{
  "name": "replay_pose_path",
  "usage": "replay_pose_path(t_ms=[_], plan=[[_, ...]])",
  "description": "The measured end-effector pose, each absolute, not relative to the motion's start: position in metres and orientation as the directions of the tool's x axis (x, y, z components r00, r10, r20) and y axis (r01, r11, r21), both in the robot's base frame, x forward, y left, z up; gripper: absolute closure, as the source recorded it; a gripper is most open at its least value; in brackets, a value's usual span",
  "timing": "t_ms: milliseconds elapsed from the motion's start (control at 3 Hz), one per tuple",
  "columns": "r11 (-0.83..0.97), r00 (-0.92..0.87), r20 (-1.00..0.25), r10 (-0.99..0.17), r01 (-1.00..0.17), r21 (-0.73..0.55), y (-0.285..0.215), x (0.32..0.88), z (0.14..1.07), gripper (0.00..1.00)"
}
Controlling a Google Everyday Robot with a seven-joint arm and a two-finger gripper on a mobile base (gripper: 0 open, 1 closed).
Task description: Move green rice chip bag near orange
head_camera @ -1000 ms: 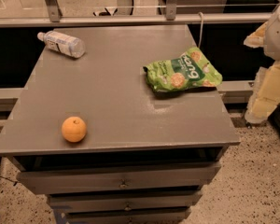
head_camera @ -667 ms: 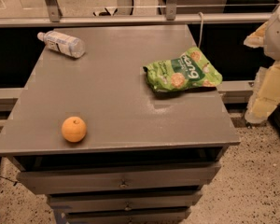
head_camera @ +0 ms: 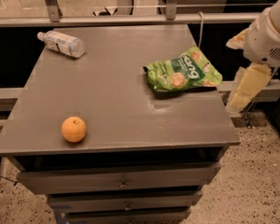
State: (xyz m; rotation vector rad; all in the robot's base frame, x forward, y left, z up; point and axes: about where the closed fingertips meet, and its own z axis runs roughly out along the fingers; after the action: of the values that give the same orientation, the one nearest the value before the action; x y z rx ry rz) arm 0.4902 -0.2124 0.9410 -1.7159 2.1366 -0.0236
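The green rice chip bag lies flat on the right side of the grey table top, close to the right edge. The orange sits near the front left corner, well apart from the bag. My gripper hangs off the table's right side, just right of the bag and a little above the table top, under the white arm housing. It holds nothing that I can see.
A clear plastic bottle lies on its side at the back left corner. A metal rail runs behind the table. Drawers sit under the top. Speckled floor lies to the right.
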Motion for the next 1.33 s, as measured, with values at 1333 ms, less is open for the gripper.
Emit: replay_pose_path(t_ms=[1333], plan=[[0.039,0.131,-0.504,-0.854,-0.949,-0.313,-0.140,0.618,0.873,0.00]])
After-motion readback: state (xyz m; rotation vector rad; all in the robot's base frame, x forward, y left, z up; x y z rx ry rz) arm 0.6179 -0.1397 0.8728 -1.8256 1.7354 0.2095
